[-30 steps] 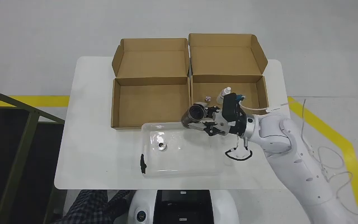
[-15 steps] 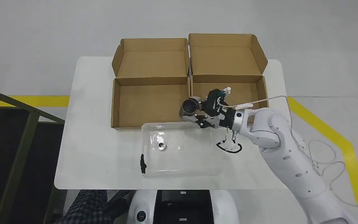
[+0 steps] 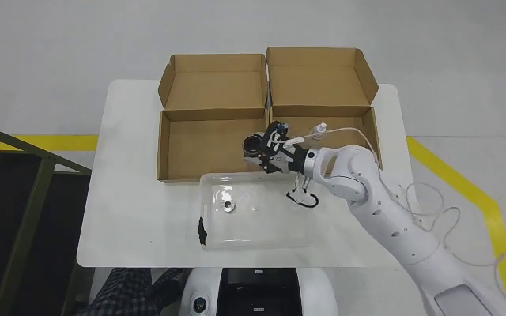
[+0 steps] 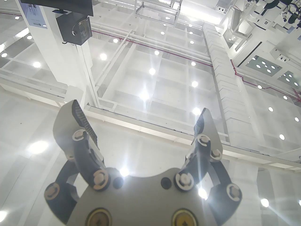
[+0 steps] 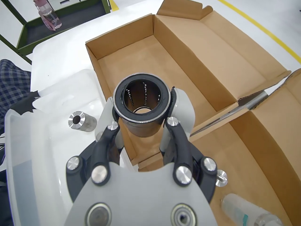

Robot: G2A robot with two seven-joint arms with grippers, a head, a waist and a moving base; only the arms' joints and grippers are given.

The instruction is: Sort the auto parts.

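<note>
Black cylindrical bearing (image 5: 141, 118) sits clamped in my right pincer (image 5: 144, 106); its wrist view shows inner ball rows; my left pincer (image 4: 140, 113) gapes.

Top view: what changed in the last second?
The right gripper, shut on the black bearing throughout, carried it from the seam between the two boxes over to the left cardboard box. It is now above that box's corner nearest the clear tray. The small metal cylinder in the tray, the tray, the left box and the right cardboard box kept their places.
</note>
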